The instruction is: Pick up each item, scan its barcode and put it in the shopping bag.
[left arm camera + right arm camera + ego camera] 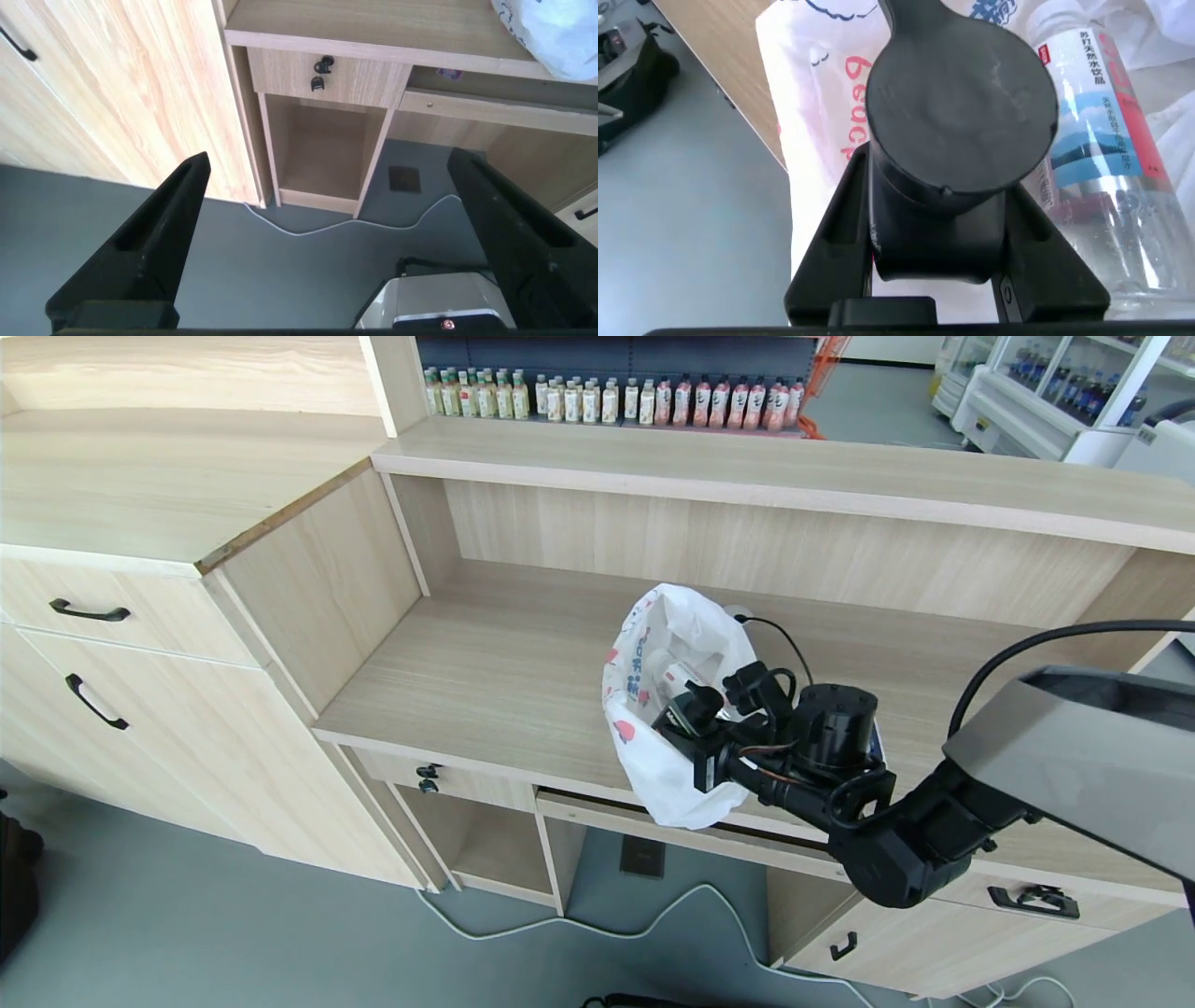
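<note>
A white shopping bag (653,775) with red and blue print stands open at the counter's front edge, its lower part hanging over the edge. My right gripper (698,721) is at the bag's mouth, shut on a black item with a round head. A thin black cable (782,637) runs from a round white device behind the bag across the counter. Inside the bag (817,84) lies a clear water bottle (1106,159) with a blue and white label, beside the black item. My left gripper (329,163) hangs low over the grey floor, open, with nothing between its fingers, facing the counter's underside.
The wooden counter (485,663) has a raised back ledge and a tall cabinet (140,644) with drawers to the left. Below the counter are an open cubby (322,149), a keyed drawer lock (320,75) and a white cable (308,224) on the floor.
</note>
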Controlling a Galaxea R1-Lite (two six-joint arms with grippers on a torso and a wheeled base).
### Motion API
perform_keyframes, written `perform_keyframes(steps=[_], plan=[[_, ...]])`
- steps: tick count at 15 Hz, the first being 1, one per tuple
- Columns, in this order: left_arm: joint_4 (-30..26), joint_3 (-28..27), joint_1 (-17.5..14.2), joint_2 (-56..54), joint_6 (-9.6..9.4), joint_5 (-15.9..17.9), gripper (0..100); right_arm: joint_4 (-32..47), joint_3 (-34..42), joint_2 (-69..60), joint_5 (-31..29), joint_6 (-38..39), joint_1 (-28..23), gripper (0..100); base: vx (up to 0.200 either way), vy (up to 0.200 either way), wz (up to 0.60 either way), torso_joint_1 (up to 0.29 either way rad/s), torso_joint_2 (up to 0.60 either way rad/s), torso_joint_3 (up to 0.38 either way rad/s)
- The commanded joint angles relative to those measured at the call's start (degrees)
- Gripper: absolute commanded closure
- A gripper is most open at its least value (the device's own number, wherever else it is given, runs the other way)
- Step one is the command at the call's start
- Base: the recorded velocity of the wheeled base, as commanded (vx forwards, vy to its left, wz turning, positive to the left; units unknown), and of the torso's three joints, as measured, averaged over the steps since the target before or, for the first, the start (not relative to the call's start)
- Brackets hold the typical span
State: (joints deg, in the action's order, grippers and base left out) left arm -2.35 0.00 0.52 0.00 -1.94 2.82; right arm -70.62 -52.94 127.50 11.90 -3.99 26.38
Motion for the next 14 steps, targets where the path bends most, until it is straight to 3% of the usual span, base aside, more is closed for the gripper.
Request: perform_keyframes(steps=[1,8,9,14], plan=[[-0.02,0.0,0.0,0.09,0.0,0.0,0,-0.04,0.3,1.35,-0.03,-0.06,-0.36,100,0.0,0.0,0.0,0.0,0.0,0.0],[-0.02,0.0,0.0,0.09,0.0,0.0,0,0.22,0.65,2.14,0.06,-2.08,-1.51,100,0.0,0.0,0.0,0.0,0.0,0.0],[-0.02,0.0,0.0,0.09,-0.08,0.0,0,0.57,0.65,2.14,0.14,-2.25,-1.68,0,0.0,0.0,0.0,0.0,0.0,0.0],[-0.02,0.0,0.0,0.09,0.0,0.0,0,2.07,1.26,-4.1,1.37,-1.46,-3.27,0,0.0,0.0,0.0,0.0,0.0,0.0]])
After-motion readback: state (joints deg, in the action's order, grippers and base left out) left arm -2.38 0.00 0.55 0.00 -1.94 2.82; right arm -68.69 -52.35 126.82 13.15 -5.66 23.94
